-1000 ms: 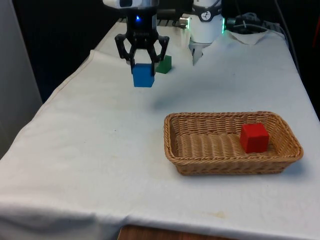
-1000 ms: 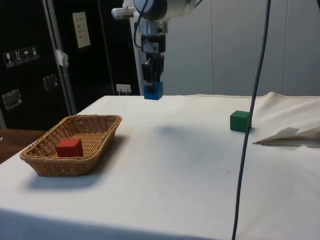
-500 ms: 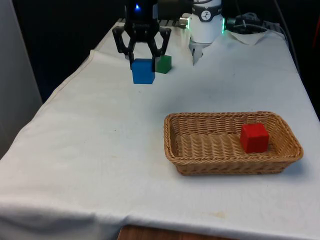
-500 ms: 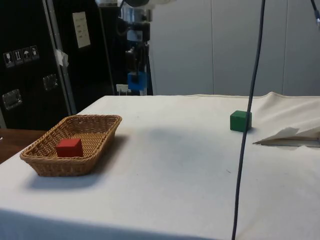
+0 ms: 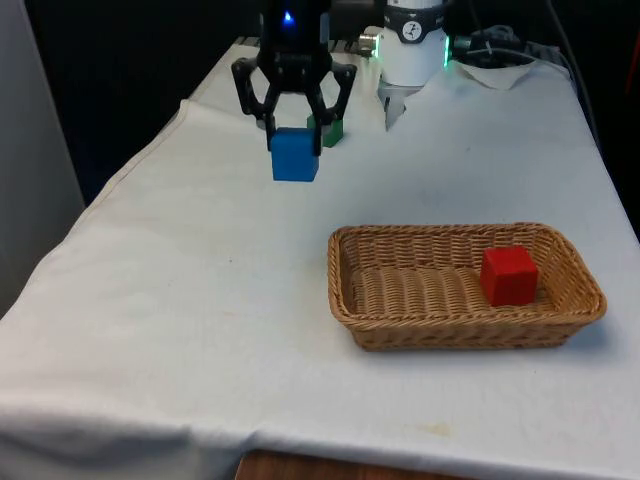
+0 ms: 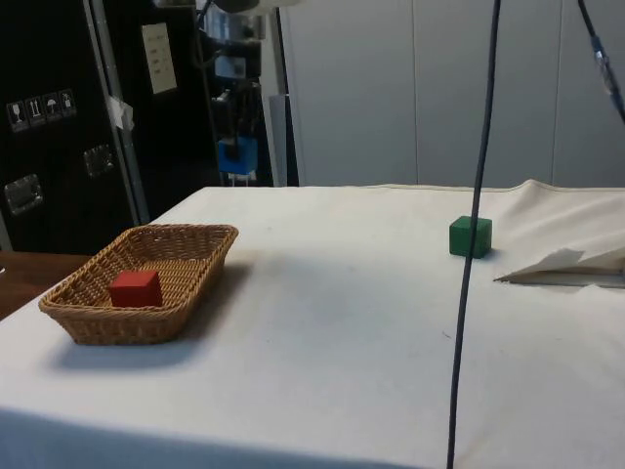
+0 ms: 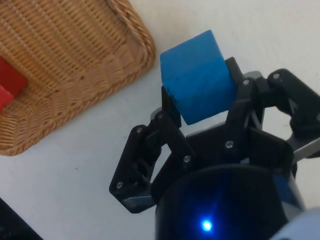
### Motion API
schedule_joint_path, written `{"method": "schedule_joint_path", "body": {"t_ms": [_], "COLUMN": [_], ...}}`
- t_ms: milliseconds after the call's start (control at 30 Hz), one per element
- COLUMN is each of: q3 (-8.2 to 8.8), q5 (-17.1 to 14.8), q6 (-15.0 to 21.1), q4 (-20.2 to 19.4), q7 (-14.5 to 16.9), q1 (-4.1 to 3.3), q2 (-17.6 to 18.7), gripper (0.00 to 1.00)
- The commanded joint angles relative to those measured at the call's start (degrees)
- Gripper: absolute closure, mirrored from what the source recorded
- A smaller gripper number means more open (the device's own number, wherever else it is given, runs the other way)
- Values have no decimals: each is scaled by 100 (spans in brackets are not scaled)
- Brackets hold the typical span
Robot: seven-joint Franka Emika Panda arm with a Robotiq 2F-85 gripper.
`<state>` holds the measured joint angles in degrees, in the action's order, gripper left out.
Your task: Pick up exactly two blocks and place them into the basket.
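Observation:
My gripper (image 5: 294,148) hangs high over the cloth, shut on a blue block (image 5: 295,156). The side view puts the blue block (image 6: 237,156) above the table's far edge, beyond the wicker basket (image 6: 200,237). In the wrist view the fingers clamp the blue block (image 7: 198,83) from both sides, with the basket's corner (image 7: 131,41) off to one side below. A red block (image 5: 508,275) lies inside the basket (image 5: 345,295), toward the front view's right end. A green block (image 5: 334,132) sits on the cloth behind the gripper, partly hidden by it.
The robot's white base (image 5: 413,45) stands at the far end of the table. A crumpled fold of cloth (image 6: 562,264) lies past the green block (image 6: 470,236). A dark cable (image 6: 472,234) hangs down close to the side camera.
The gripper has carried the blue block sideways toward the basket's side of the table. In the front view it shifted slightly right and a little lower. Its grip is unchanged.

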<state>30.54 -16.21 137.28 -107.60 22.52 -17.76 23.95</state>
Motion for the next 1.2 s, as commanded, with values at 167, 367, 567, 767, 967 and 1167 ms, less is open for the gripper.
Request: {"method": "schedule_joint_path", "body": {"t_ms": [167,367,567,767,967,1167], "q3": [-46,-166,-246,-327,-470,-584], "q5": [103,172,367,390,367,401], "q6": [-40,0,-34,-23,11,149], "q4": [304,481,802,997,1169,1312], "q7": [-241,-378,-705,-814,-871,-1008], "q1": [-80,-74,-155,-178,-155,-229], "q2": [223,338,596,791,1026,1352], "gripper": [98,98,98,98,98,98]}}
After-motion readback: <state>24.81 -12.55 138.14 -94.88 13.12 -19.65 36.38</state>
